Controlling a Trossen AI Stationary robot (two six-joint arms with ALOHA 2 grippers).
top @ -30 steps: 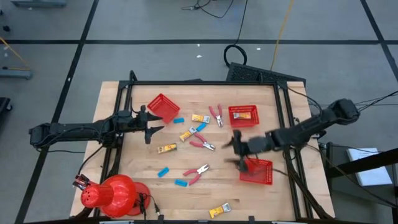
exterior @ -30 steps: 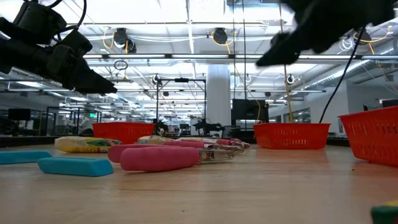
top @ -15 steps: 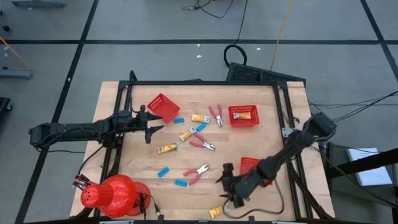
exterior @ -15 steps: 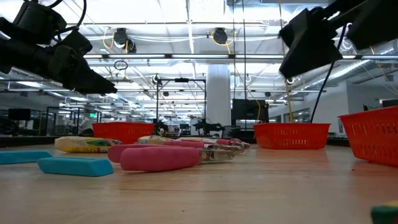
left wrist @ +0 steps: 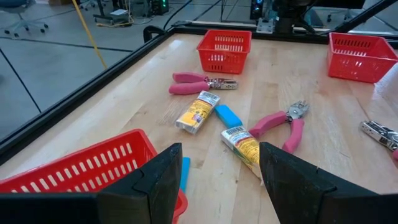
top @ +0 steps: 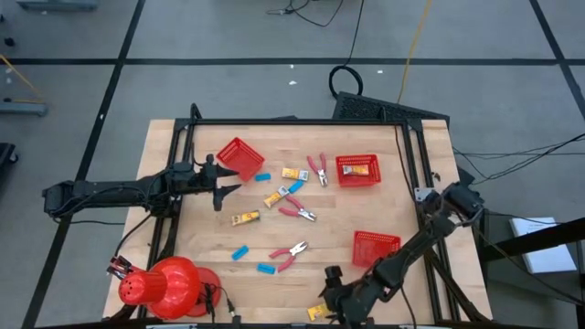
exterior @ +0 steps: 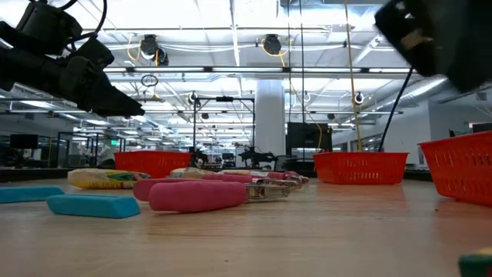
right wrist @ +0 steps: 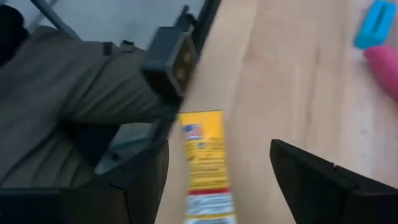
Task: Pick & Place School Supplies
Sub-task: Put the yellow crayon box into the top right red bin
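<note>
School supplies lie scattered mid-table: blue erasers [top: 239, 252], yellow-and-white packets [top: 244, 217], red-handled pliers [top: 291, 253]. One more packet [top: 320, 311] lies flat at the table's near edge. My right gripper [top: 332, 292] hovers open just above that packet [right wrist: 204, 163], and its fingers [right wrist: 323, 180] stand apart on either side of it without touching. My left gripper [top: 222, 189] waits open at the table's left side, beside the tilted red basket [top: 240, 157]. In the left wrist view, that gripper [left wrist: 219, 149] looks over packets [left wrist: 198, 112], an eraser [left wrist: 229, 115] and pliers [left wrist: 280, 124].
Two more red mesh baskets stand on the right half: one [top: 357, 170] holds a yellow packet, the other [top: 377, 249] is near the right arm. A red domed object [top: 169, 285] sits at the near-left corner. The table's dark frame rail [right wrist: 174, 56] runs beside the near-edge packet.
My right arm has swung from above the near-right basket toward the table's near edge and come down over the packet lying there. My left arm has kept still, and no object on the table has moved.
</note>
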